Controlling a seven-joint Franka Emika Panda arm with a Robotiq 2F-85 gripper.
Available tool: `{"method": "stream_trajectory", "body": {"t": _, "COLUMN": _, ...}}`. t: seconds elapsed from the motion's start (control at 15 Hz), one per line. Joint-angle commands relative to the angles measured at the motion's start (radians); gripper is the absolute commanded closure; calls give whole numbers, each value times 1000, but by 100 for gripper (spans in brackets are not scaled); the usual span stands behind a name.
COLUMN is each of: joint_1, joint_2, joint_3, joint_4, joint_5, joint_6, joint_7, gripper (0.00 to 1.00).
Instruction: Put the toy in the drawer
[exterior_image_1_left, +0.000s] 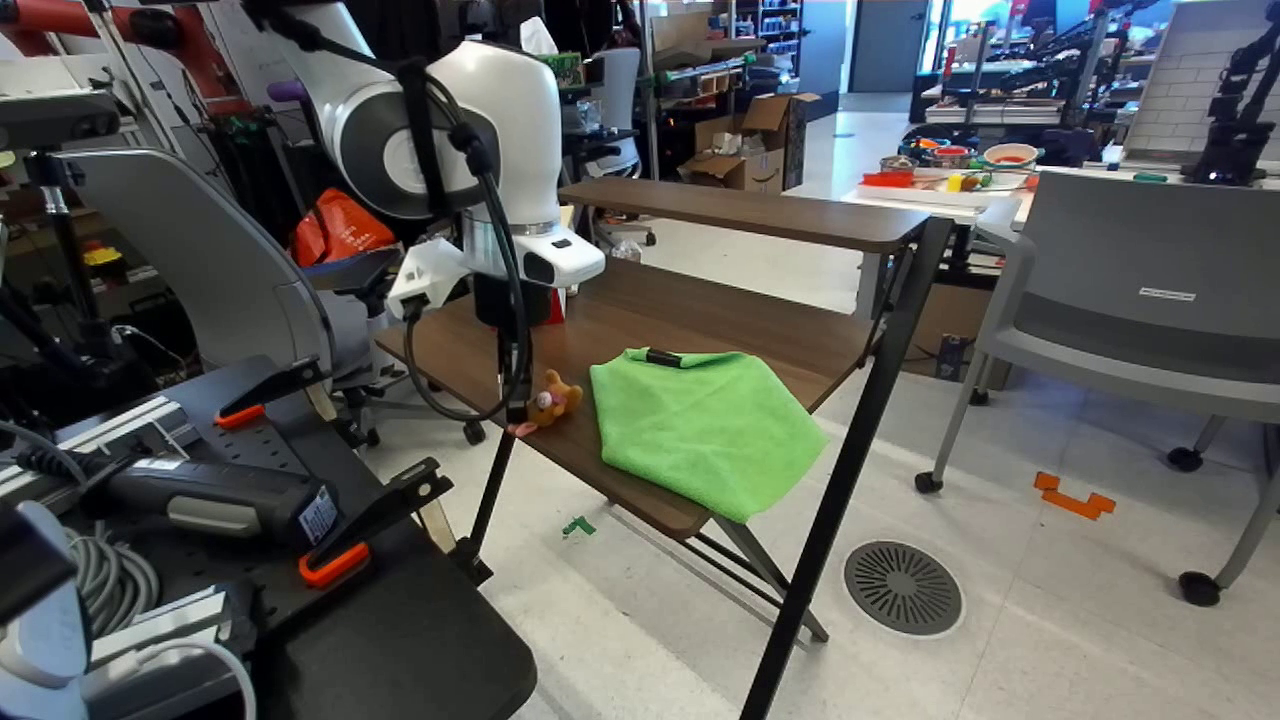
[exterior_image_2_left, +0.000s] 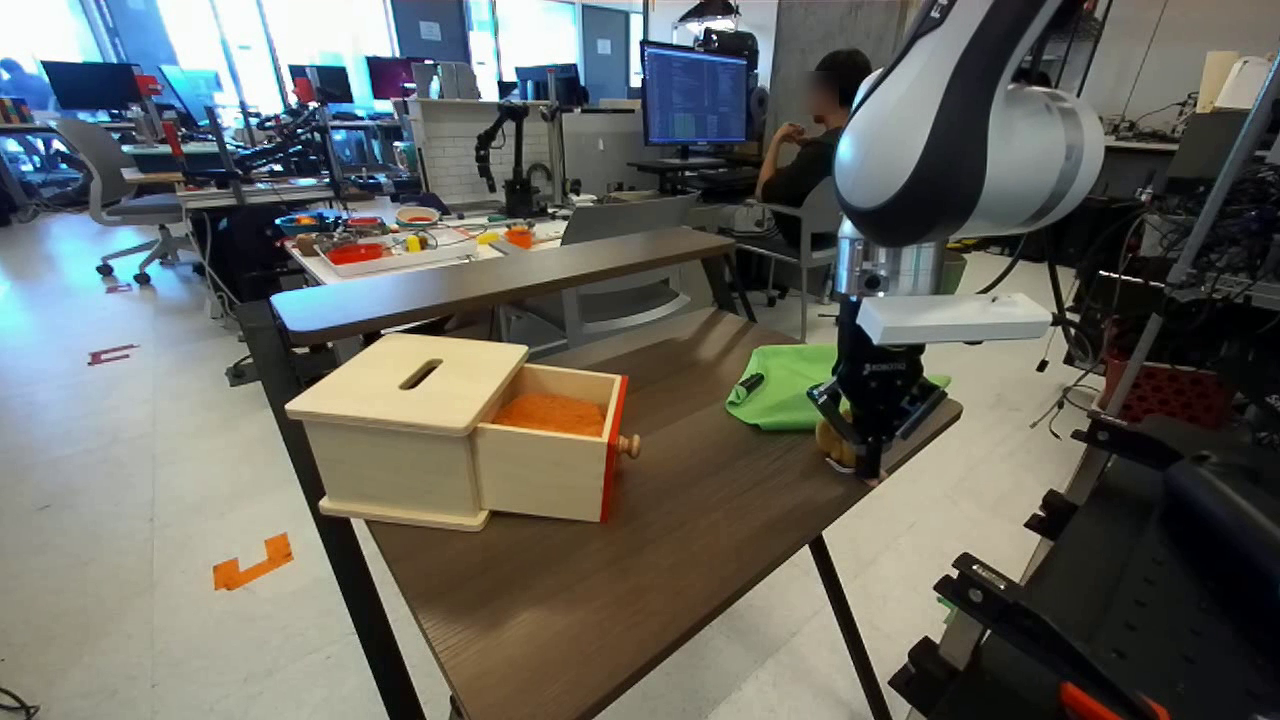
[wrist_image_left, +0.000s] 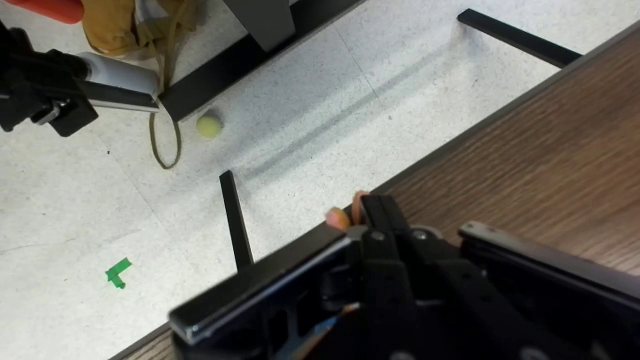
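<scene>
Toy (exterior_image_1_left: 557, 397) is sitting at the edge of the desk (exterior_image_1_left: 690, 305), near centre in an exterior view; the claw (wrist_image_left: 378, 199) is pointing down there, likely for gripping, jaws together, any pinch unclear; the drawer (exterior_image_2_left: 540, 470), left of centre in an exterior view, is standing pulled out, presumably to receive it.

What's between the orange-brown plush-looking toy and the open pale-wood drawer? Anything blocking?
Only the red front panel of the drawer, on the side facing the toy; lifting over it should probably do. Otherwise just brown wooden tabletop shows between them in an exterior view; the green cloth lies beside the toy, off that line.
</scene>
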Motion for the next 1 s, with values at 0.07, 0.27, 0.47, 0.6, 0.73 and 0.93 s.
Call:
{"method": "stream_trajectory", "body": {"t": 0.07, "joint_1": 11, "joint_2": -13, "joint_3": -16, "joint_4": 9, "joint_5": -15, "joint_6": -24, "joint_7": 13, "gripper": 100}}
{"method": "stream_trajectory", "body": {"t": 0.27, "joint_1": 5, "joint_2": -76, "joint_3": -4, "joint_4": -14, "joint_5": -6, "joint_6": -27, "joint_7": 2, "gripper": 100}}
{"method": "stream_trajectory", "body": {"t": 0.47, "joint_1": 8, "joint_2": -144, "joint_3": 2, "joint_4": -32, "joint_5": -8, "joint_6": -22, "joint_7": -1, "gripper": 100}}
{"method": "stream_trajectory", "body": {"t": 0.6, "joint_1": 9, "joint_2": -184, "joint_3": 10, "joint_4": -38, "joint_5": -7, "joint_6": -23, "joint_7": -2, "gripper": 100}}
{"method": "stream_trajectory", "body": {"t": 0.73, "joint_1": 16, "joint_2": -216, "joint_3": 18, "joint_4": -37, "joint_5": -10, "joint_6": -15, "joint_7": 0, "gripper": 100}}
{"method": "stream_trajectory", "body": {"t": 0.93, "joint_1": 31, "joint_2": -244, "joint_3": 43, "joint_4": -24, "joint_5": -6, "joint_6": 4, "joint_7": -4, "gripper": 100}}
